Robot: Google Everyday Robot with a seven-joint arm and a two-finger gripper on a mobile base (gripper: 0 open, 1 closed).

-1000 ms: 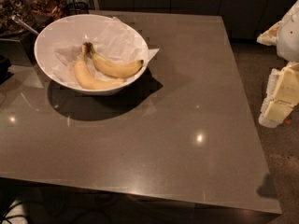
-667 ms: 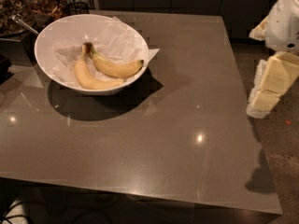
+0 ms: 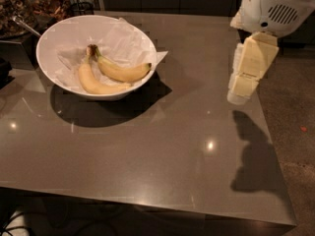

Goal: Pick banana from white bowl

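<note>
The white bowl point(image 3: 54, 41) stands at the far left of the dark table, lined with crumpled white paper. Two bananas lie in it. The banana point(image 3: 123, 73) is the deeper-yellow one on the right, with a greenish-dark stem and a dark tip pointing right. A paler, slimmer banana point(image 3: 96, 84) lies beside it on the left. My gripper point(image 3: 242, 91) hangs above the table's right side, pointing down, far to the right of the bowl, with nothing in it.
The grey table point(image 3: 147, 151) has its right edge just beyond the gripper and its front edge near the bottom. A container of dark clutter point(image 3: 29, 6) with a metal utensil sits behind the bowl at the back left. The floor point(image 3: 295, 107) is at the right.
The arm has moved left from beyond the table's right edge, so the gripper now hangs over the table. The bowl and bananas have not moved.
</note>
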